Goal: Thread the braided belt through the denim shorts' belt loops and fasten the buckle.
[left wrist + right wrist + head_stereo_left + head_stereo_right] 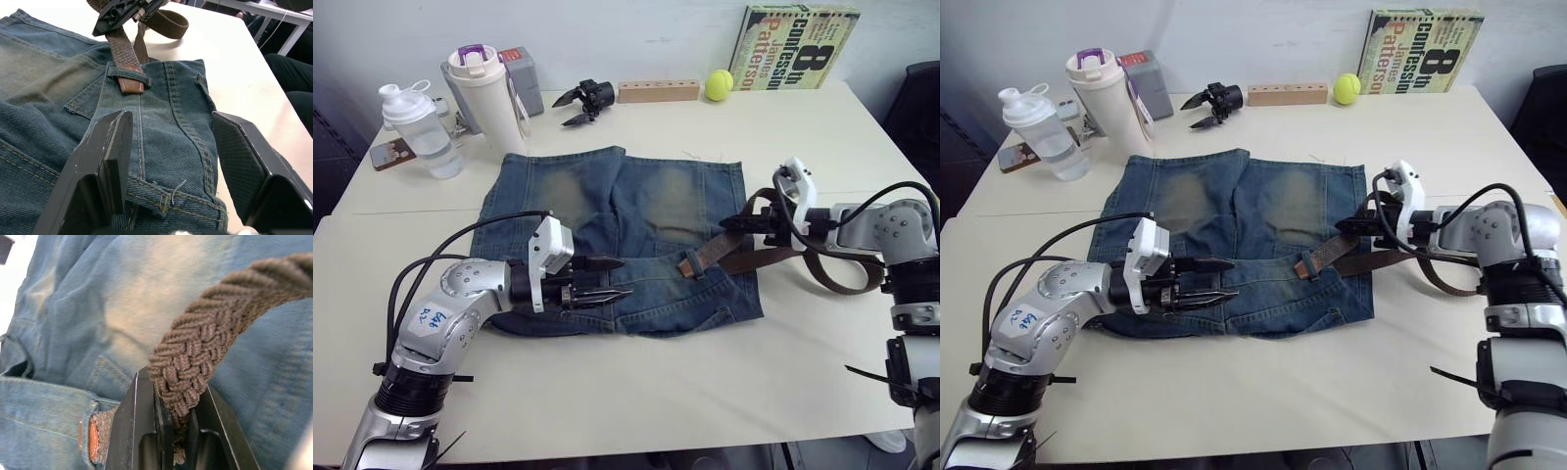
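Note:
The denim shorts lie flat on the table, waistband toward me. The braided belt has its tan tip pushed through one of the belt loops near the right end of the waistband. From there the belt runs up to my right gripper, which is shut on it, the braid pinched between the fingers. The rest of the belt curls on the table at the right. The buckle is hidden. My left gripper hovers open over the waistband's middle, with another loop between its fingers.
Along the far edge stand a clear shaker bottle, a white tumbler, a black gripper part, a wooden block, a tennis ball and a book. A phone lies far left.

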